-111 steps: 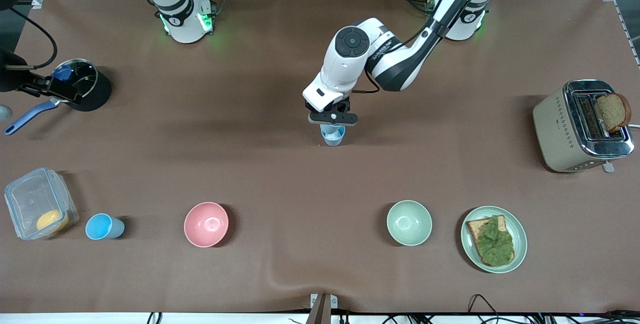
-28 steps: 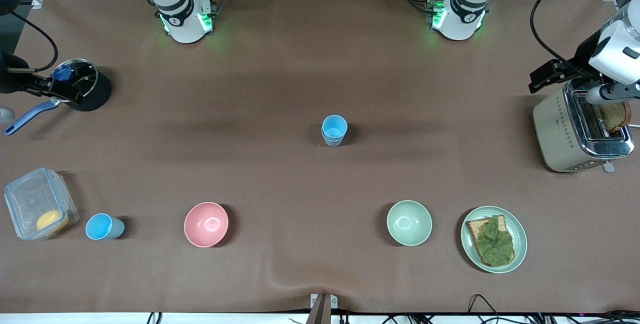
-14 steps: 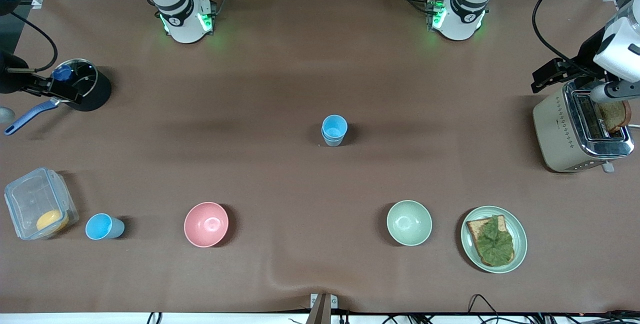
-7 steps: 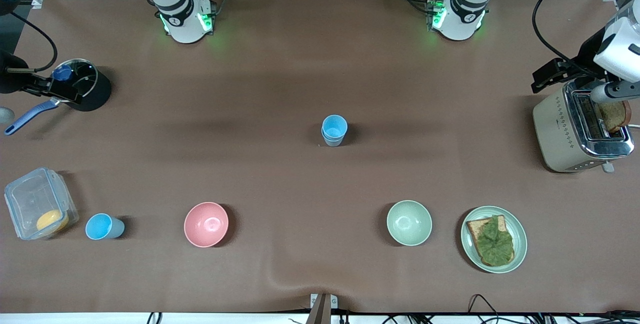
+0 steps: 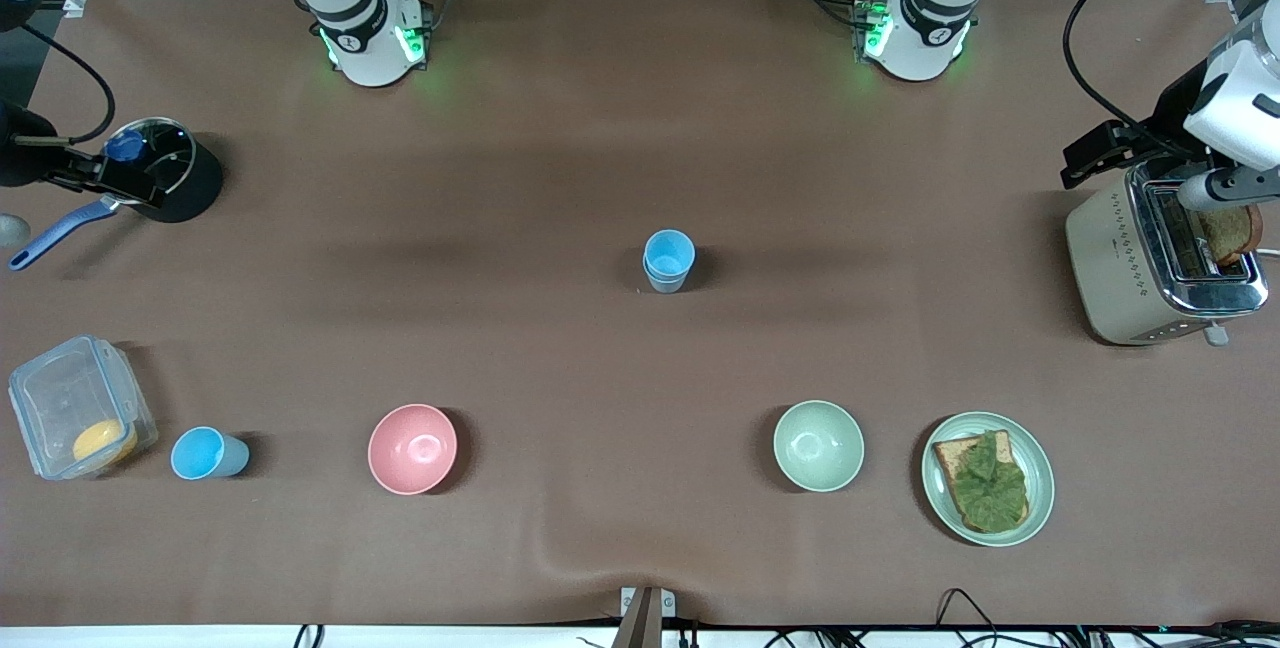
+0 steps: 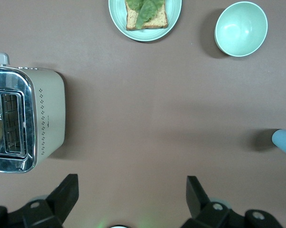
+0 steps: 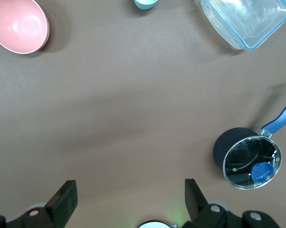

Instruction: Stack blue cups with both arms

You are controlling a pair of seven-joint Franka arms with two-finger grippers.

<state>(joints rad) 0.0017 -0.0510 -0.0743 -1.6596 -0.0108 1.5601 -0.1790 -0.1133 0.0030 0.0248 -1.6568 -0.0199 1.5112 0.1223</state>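
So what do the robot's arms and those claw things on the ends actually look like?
Both arms are glossy white with black bands. The right arm's base and the left arm's base glow green. The left gripper and the right gripper each have two black wedge-shaped fingers on a black body with small round grey fittings.

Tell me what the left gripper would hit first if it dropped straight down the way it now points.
Most likely only the bare brown table cover. The left gripper is open and points down at empty cloth, with the toaster off to one side and the stacked blue cups off to the other. Its height is unclear.
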